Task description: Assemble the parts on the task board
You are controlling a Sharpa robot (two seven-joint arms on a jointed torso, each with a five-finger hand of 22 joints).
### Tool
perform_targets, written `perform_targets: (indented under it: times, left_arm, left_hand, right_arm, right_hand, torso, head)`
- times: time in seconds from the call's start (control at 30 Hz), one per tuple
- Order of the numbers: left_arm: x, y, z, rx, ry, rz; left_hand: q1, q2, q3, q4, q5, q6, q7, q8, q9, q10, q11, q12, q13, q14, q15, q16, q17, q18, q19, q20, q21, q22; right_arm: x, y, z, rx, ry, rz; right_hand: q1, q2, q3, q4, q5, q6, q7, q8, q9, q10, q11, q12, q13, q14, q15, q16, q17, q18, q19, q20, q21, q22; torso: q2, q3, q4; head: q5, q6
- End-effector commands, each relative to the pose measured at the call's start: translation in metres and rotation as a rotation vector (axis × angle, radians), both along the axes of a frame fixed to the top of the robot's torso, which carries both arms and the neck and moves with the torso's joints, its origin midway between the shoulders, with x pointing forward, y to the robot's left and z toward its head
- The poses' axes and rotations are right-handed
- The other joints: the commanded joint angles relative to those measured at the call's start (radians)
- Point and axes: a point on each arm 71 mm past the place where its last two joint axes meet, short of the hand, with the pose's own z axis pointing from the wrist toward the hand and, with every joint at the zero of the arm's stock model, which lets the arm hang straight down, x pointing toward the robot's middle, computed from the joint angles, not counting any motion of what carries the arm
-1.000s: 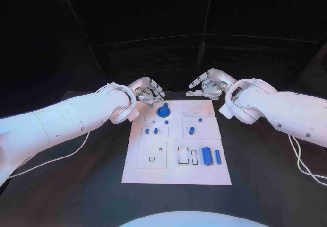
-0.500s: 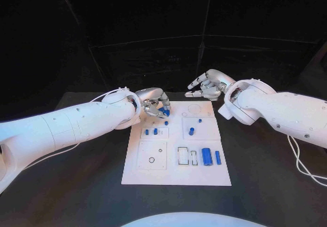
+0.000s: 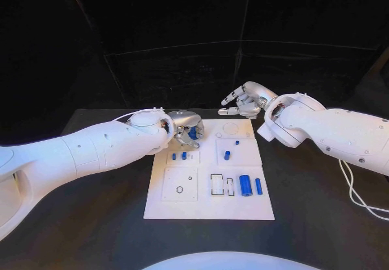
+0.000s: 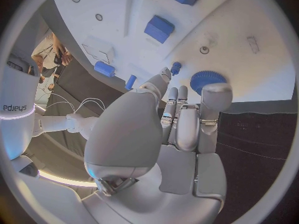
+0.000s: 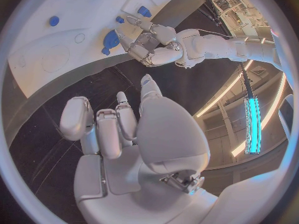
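at the board's far left corner, about eleven o'clock on the white task board (image 3: 209, 209), the left hand (image 3: 186, 127) hangs over the round blue gear (image 4: 207, 80). in the left wrist view the gear lies just past the fingertips (image 4: 217, 92), which are curled, the thumb held apart from them, with nothing between them; whether they touch its rim i cannot tell. this hand is much the nearer one to the gear, so the coming grasp looks like its job, and it turns on the fingers coming down around the gear's edge.

the right hand (image 3: 243, 101) hovers off the board's far edge at about one o'clock, fingers loosely curled and holding nothing, well apart from any part.

board recesses: two short blue pegs (image 3: 178, 156) stand in the left middle square, a blue peg (image 3: 227, 154) sits in the right middle square with another small piece (image 3: 238, 142) beside it, and a fat blue cylinder (image 3: 245, 185) and a slim blue bar (image 3: 258, 187) lie at five o'clock, long axes running near to far.
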Motion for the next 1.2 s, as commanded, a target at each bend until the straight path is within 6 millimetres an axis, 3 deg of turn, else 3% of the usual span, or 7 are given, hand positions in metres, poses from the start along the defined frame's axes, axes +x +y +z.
perform_targets:
  times: [0.03, 0.73, 1.2]
  left_arm:
    - [0.000, -0.002, -0.003, 0.057, -0.005, -0.019]
    - [0.005, -0.004, -0.011, 0.091, 0.023, -0.002]
    - [0.005, -0.005, -0.014, 0.101, 0.040, -0.007]
  left_hand:
    - [0.002, 0.012, 0.003, -0.007, -0.004, 0.011, -0.001, -0.008, -0.004, 0.015, -0.002, -0.010, -0.006, 0.014, -0.003, 0.004, -0.003, -0.012, 0.013, -0.002, 0.011, 0.010]
    - [0.020, 0.028, 0.056, -0.026, -0.004, 0.057, -0.008, -0.020, -0.027, 0.082, -0.012, -0.046, -0.047, 0.023, -0.012, 0.006, -0.021, -0.027, 0.035, -0.011, 0.087, 0.084]
    - [0.010, 0.023, 0.070, -0.028, -0.005, 0.067, -0.009, -0.026, -0.034, 0.106, -0.015, -0.056, -0.057, 0.022, -0.014, 0.003, -0.034, -0.032, 0.038, -0.012, 0.114, 0.112]
  right_arm:
    - [0.000, 0.001, 0.002, 0.005, -0.016, 0.003]
    - [0.000, 0.003, 0.002, 0.005, -0.014, 0.006]
    - [0.000, 0.004, 0.002, 0.005, -0.013, 0.008]
  right_hand:
    - [0.003, 0.011, -0.006, 0.001, 0.007, -0.006, 0.002, 0.006, -0.001, -0.005, 0.001, -0.005, 0.003, 0.061, -0.005, -0.005, 0.054, 0.012, -0.005, 0.001, -0.006, -0.001]
    - [0.006, 0.013, -0.006, 0.001, 0.009, -0.006, 0.002, 0.006, -0.001, -0.005, 0.001, -0.004, 0.004, 0.061, -0.005, -0.004, 0.055, 0.012, -0.005, 0.001, -0.006, -0.001]
    - [0.006, 0.013, -0.006, 0.001, 0.009, -0.006, 0.002, 0.006, -0.001, -0.005, 0.001, -0.004, 0.004, 0.061, -0.005, -0.004, 0.055, 0.012, -0.005, 0.001, -0.006, -0.001]
  torso:
    - [-0.002, 0.0008, 0.0007]
    - [-0.001, 0.0010, 0.0016]
    - [-0.002, 0.0013, 0.0030]
  head:
    - [0.001, -0.001]
    - [-0.003, -0.004]
    - [-0.004, -0.005]
